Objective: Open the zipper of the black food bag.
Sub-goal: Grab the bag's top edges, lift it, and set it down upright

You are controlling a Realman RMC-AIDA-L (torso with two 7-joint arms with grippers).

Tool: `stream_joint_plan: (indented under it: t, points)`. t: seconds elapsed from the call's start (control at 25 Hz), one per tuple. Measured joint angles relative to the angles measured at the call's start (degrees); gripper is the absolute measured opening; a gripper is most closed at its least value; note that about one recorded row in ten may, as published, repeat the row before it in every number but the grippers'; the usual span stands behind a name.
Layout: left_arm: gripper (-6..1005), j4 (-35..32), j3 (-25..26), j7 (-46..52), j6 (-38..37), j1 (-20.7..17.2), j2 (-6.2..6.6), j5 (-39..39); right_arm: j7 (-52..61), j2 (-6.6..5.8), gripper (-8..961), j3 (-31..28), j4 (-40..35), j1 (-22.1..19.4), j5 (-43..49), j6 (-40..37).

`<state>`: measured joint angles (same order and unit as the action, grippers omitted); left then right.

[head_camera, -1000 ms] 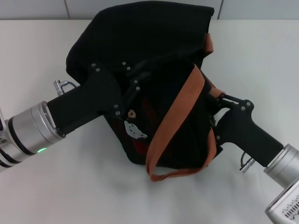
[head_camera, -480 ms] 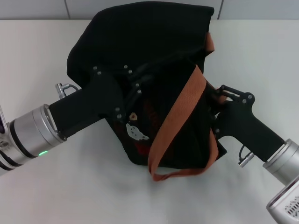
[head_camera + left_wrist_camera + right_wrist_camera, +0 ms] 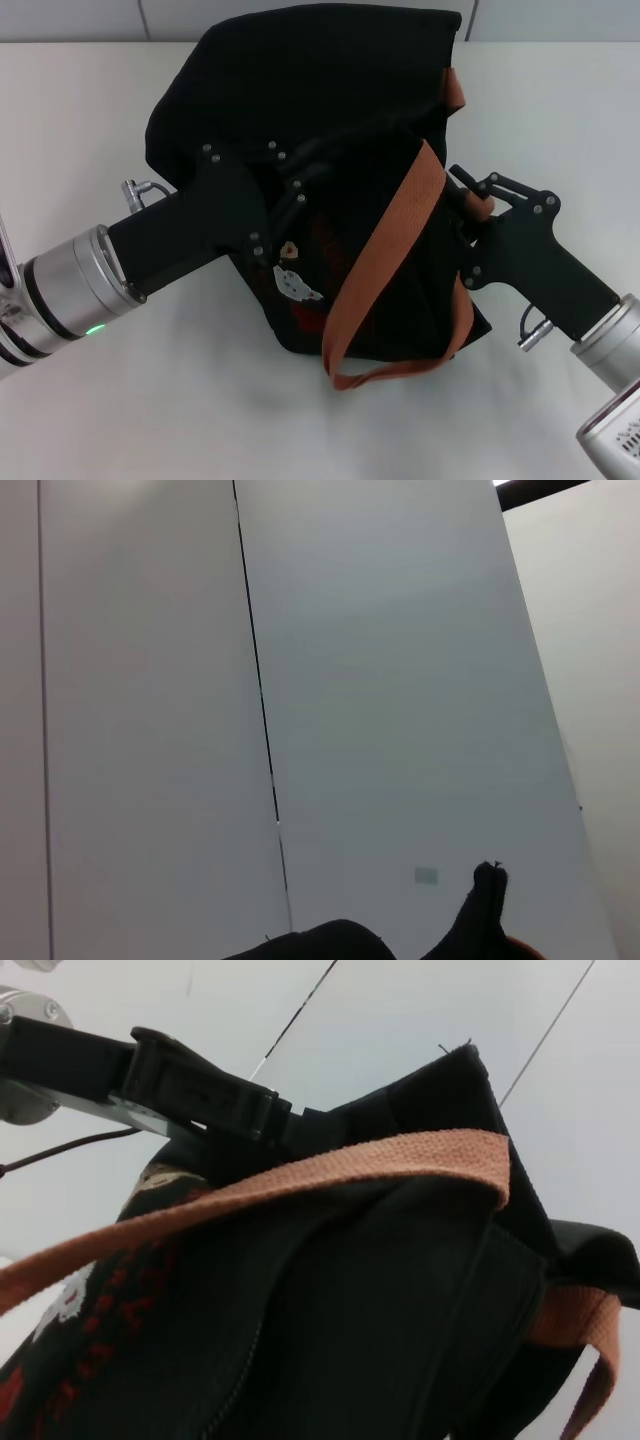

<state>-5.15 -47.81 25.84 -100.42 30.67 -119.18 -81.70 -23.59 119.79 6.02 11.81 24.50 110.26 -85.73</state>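
Lying slumped: black food bag (image 3: 330,120) on the white table (image 3: 560,110), mid-scene, bear print and red lettering facing the camera.
Straps: orange-brown strap (image 3: 385,250) runs diagonally across the front and loops on the table below the bag.
Left gripper: left gripper (image 3: 285,175) pressed into the bag's upper left fabric; tips buried in black cloth, spread or closed can't tell.
Right gripper: right gripper (image 3: 468,190) at the bag's right edge by the strap end; tips visible, partly open.
Zipper: zipper (image 3: 235,1385) seen as a dark seam line in the right wrist view; pull tab not visible.
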Motion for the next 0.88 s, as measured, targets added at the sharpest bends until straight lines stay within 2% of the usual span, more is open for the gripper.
stream_joint_plan:
  t: [0.56,0.84,0.88]
  points:
    - [161,0.16,0.00,-0.10,0.45,0.18,0.00,0.05,-0.39,0.00,261,0.65,0.15,0.33,0.39,0.20]
    - [166,0.58,0.01,-0.21,0.62,0.28,0.00,0.07,-0.51,0.00,86,0.67,0.15,0.36,0.39,0.22]
    - [166,0.58,0.01,-0.21,0.63,0.29,0.00,0.07,-0.52,0.00,87,0.67,0.15,0.37,0.40,0.22]
